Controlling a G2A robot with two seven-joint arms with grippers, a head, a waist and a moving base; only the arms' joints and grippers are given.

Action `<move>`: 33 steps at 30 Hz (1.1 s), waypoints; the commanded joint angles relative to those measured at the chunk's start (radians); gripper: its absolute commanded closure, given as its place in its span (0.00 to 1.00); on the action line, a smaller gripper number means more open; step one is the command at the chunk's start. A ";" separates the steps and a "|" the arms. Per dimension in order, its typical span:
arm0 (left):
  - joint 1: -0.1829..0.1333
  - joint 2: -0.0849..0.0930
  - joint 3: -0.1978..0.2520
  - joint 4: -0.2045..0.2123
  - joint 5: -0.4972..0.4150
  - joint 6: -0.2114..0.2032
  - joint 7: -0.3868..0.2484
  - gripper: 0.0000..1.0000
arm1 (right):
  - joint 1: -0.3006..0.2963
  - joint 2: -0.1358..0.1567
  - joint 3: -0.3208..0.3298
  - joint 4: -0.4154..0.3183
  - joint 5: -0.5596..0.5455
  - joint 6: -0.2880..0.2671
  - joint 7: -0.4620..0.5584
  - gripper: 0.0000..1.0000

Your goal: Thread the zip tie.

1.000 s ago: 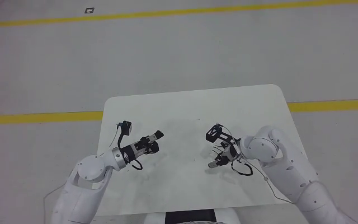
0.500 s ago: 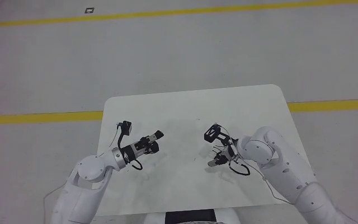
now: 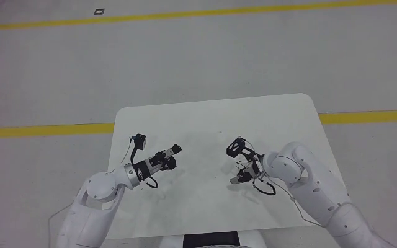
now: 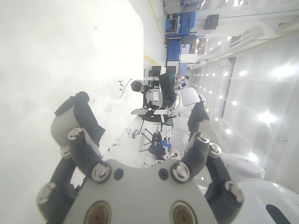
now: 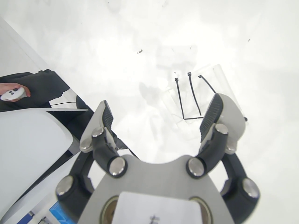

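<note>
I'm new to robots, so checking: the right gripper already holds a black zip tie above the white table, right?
No. The right wrist view shows the right gripper open and empty above the white table; the black zip ties lie on it.

No legible text, labels or numbers.

Two arms face off: the left arm [image 3: 102,186] and the right arm [image 3: 298,170] bend at the elbow and angle inward toward each other, wrists well apart. The left gripper [image 3: 173,156] points across at its partner, its dark fingers [image 4: 79,113] spread wide with nothing between them. The right gripper [image 3: 238,173] tilts downward (its ribbed pads likewise parted, gripping nothing).
</note>
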State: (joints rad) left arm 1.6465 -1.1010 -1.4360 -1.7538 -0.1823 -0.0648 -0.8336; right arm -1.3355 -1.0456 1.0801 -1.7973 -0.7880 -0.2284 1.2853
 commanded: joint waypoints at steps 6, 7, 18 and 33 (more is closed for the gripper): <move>0.000 0.000 0.000 0.000 0.000 0.000 0.000 0.00 | -0.007 0.008 0.015 0.004 -0.010 0.004 -0.010 0.68; 0.000 0.000 0.000 0.000 0.000 0.000 0.000 0.00 | -0.009 0.009 0.016 0.002 -0.015 0.007 -0.012 0.68; 0.000 0.000 0.000 0.000 0.000 0.000 0.000 0.00 | -0.012 0.015 0.006 0.011 -0.072 0.028 -0.042 0.77; 0.000 0.000 0.000 0.000 0.000 0.000 0.000 0.00 | 0.011 0.012 -0.027 0.061 -0.120 0.044 -0.107 0.81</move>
State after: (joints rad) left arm 1.6465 -1.1010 -1.4360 -1.7538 -0.1823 -0.0648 -0.8336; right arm -1.3252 -1.0339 1.0545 -1.7369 -0.9036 -0.1858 1.1805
